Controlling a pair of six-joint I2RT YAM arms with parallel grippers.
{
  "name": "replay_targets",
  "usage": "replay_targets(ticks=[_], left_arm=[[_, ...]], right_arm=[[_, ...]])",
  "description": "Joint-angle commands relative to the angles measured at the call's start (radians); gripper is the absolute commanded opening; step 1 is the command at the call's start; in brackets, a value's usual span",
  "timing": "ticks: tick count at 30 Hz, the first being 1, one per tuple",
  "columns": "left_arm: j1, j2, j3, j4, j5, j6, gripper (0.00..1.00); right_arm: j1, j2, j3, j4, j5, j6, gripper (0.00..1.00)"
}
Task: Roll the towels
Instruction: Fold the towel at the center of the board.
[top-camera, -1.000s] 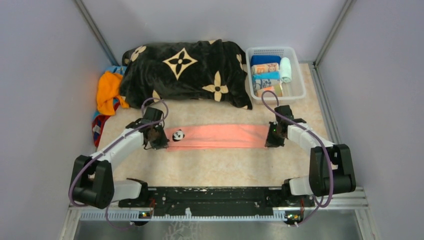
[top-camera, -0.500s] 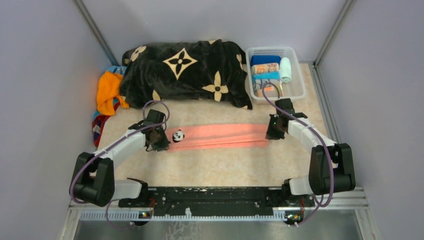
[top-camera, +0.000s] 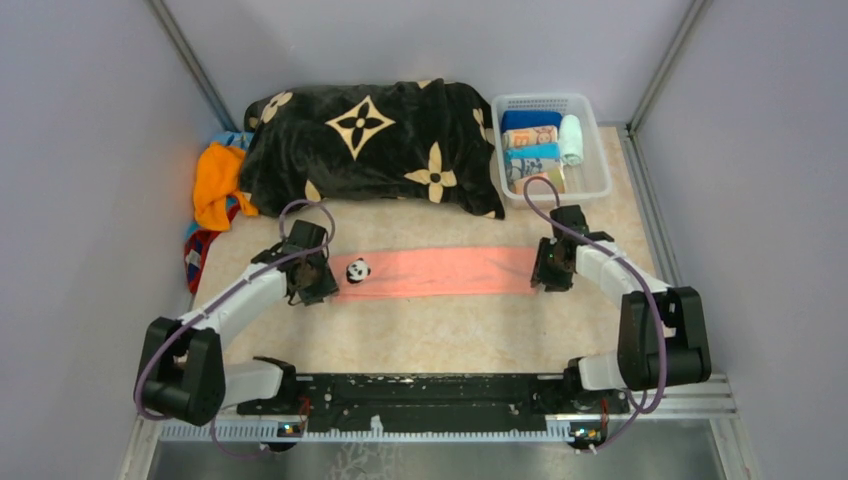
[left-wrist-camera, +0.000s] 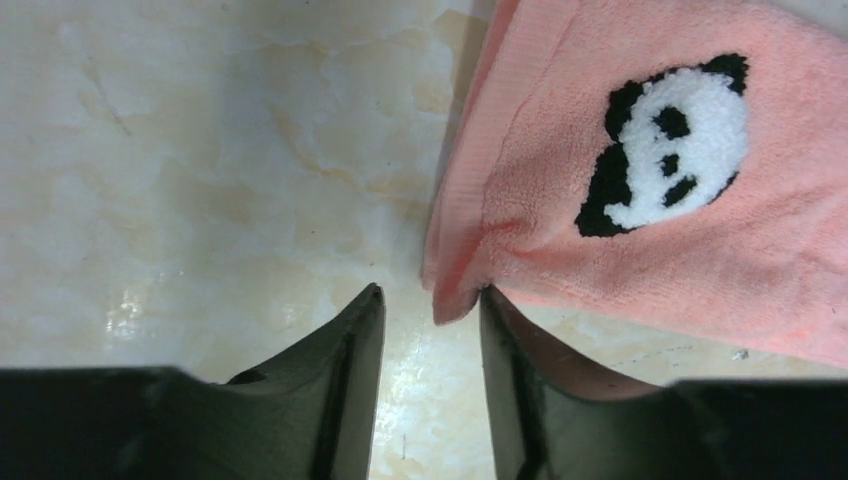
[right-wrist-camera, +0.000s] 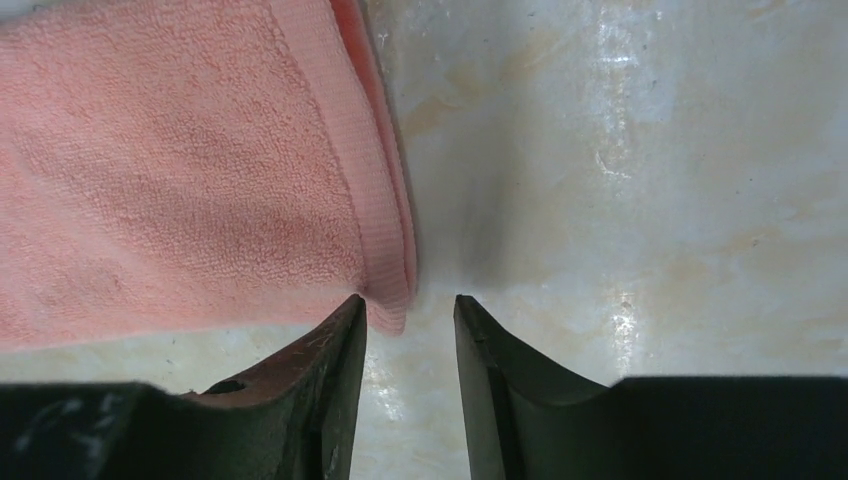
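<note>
Jaws, left gripper (left-wrist-camera: 430, 300): parted to a narrow gap, nothing clamped. We see the pink towel (left-wrist-camera: 640, 220) corner hanging at the mouth of that gap, touching the finger at frame right (left-wrist-camera: 515, 390). A panda patch (left-wrist-camera: 665, 145) sits just beyond it, upper right of the frame.

Jaws, right gripper (right-wrist-camera: 410, 305): also narrowly parted, nothing gripped. The towel's hemmed corner rests against the tip of the finger at frame left (right-wrist-camera: 330, 380).

Top view: we note the towel lying flat as a long strip across mid-table (top-camera: 430, 330), one gripper at each end.

Above it lies a black blanket (top-camera: 370, 140). Orange (top-camera: 215, 180) and patterned (top-camera: 195, 255) towels are heaped at its left. At upper right, a basket (top-camera: 603, 185) holds rolled towels (top-camera: 530, 137).
</note>
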Motion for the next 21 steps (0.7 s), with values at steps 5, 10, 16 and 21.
replay_targets(ticks=[5,10,16,21], left_arm=[[0.004,-0.139,0.073,-0.099,-0.054,0.024,0.65],[0.003,-0.164,0.122,-0.103,-0.033,0.056,0.69],[0.003,-0.092,0.126,0.073,0.142,0.088,0.58],[0.005,0.063,0.155,0.205,0.149,0.09,0.48]], right_arm=[[-0.006,-0.135,0.086,-0.039,0.056,-0.021,0.43],[-0.007,-0.153,0.076,0.032,-0.01,-0.027,0.44],[-0.007,-0.174,0.023,0.246,-0.109,-0.029,0.47],[-0.006,-0.08,0.023,0.4,-0.154,-0.02,0.47]])
